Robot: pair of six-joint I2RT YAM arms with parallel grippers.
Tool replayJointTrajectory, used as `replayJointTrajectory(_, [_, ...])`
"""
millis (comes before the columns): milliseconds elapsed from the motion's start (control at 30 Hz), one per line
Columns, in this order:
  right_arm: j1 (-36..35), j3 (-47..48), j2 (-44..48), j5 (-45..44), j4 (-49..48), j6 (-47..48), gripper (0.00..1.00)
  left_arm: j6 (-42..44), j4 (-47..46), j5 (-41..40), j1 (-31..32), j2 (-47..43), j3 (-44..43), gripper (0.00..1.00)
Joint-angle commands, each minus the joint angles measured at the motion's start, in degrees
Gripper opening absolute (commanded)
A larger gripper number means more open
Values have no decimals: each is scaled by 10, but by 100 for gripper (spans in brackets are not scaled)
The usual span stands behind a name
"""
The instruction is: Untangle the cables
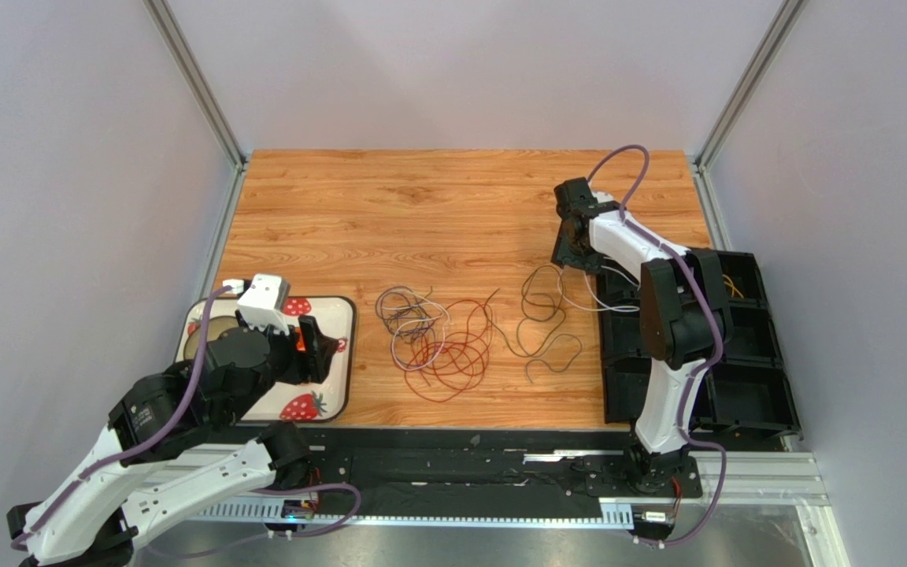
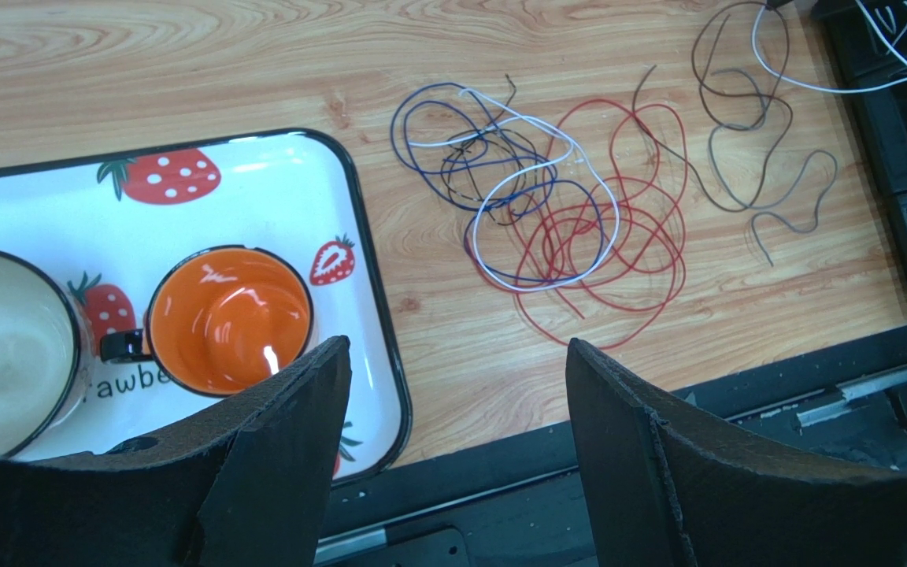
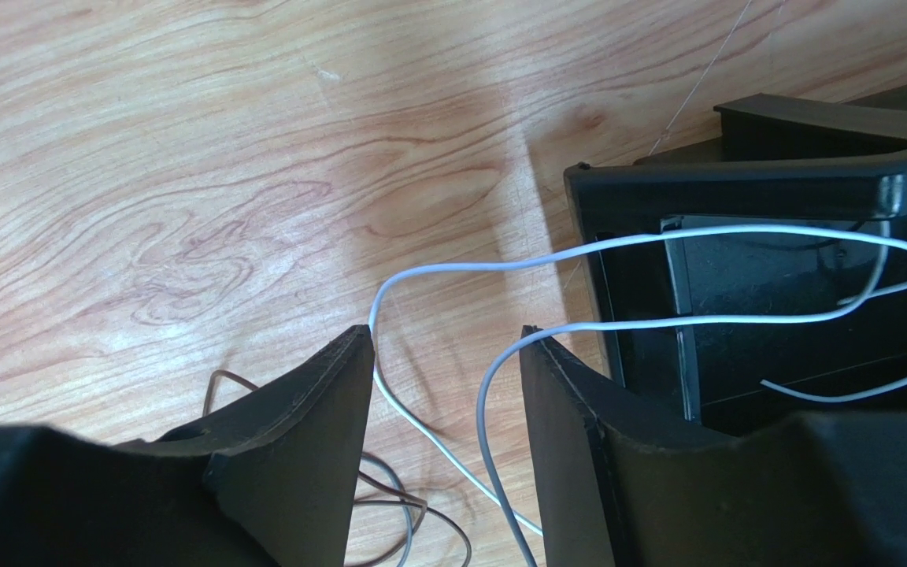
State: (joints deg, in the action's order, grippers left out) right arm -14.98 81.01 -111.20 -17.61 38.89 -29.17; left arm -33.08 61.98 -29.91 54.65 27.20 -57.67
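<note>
The left gripper (image 2: pixel 456 349) fills the bottom of its wrist view, fingers spread wide with nothing between them. At left sits a strawberry tray (image 2: pixel 305 177) with an orange cup (image 2: pixel 228 321). The cables (image 2: pixel 541 219) lie tangled mid-frame on the wooden table (image 2: pixel 186 71) in red, blue and white loops. The right gripper (image 3: pixel 444 337) is parted too. A white cable (image 3: pixel 482 266) shows in its gap, clamped by neither finger, and runs right into the black bins (image 3: pixel 766 189).
</note>
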Motion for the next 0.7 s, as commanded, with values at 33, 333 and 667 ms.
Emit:
replayJointTrajectory(33, [-2, 0, -13, -10, -37, -20, 53, 2, -12, -1, -1, -3, 4, 75])
replayJointTrajectory(333, [-4, 10, -35, -21, -41, -22, 40, 2, -11, -1, -1, -2, 4, 76])
replayJointTrajectory(667, [-3, 19, -41, -19, -36, -11, 0, 1, -11, -2, -1, 3, 5, 76])
